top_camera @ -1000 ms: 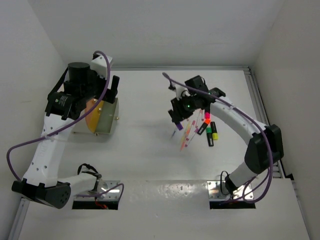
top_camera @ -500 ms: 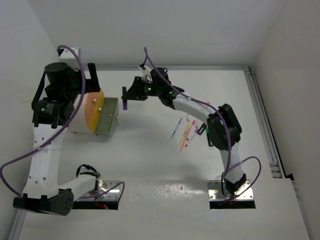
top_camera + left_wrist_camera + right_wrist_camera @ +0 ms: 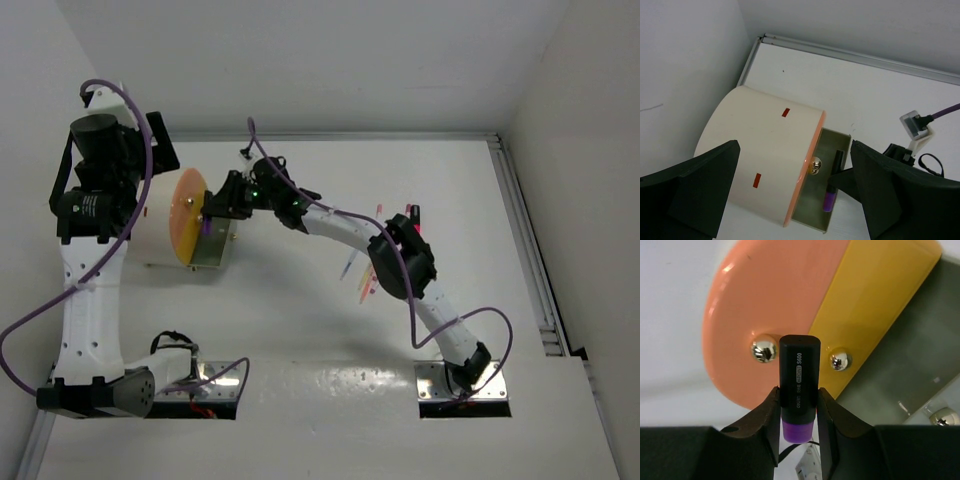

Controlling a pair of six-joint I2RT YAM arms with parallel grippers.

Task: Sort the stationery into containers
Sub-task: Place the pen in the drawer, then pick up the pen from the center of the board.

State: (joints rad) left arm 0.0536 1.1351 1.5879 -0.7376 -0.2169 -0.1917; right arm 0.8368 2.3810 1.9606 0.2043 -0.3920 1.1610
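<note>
My right gripper (image 3: 213,207) is shut on a black highlighter with a purple cap (image 3: 799,385) and holds it over the open greenish bin (image 3: 218,247) of the white drum (image 3: 155,235). In the left wrist view the highlighter (image 3: 829,200) sits inside the bin's (image 3: 812,200) outline, cap toward the camera. The right wrist view shows the round orange face (image 3: 770,300), a yellow band (image 3: 880,305) and the greenish bin (image 3: 925,350) behind it. My left gripper (image 3: 158,160) hovers open and empty above the drum (image 3: 760,160). Thin pens (image 3: 368,272) lie mid-table.
The right arm stretches across the table and hides part of the stationery pile; one dark highlighter end (image 3: 411,213) shows beside it. A raised rail (image 3: 525,250) runs along the right edge. Walls close in on the left and back.
My right arm has swung left from the pile to the drum's greenish bin, carrying the purple-capped highlighter. My left arm has drawn back and left, above the drum.
</note>
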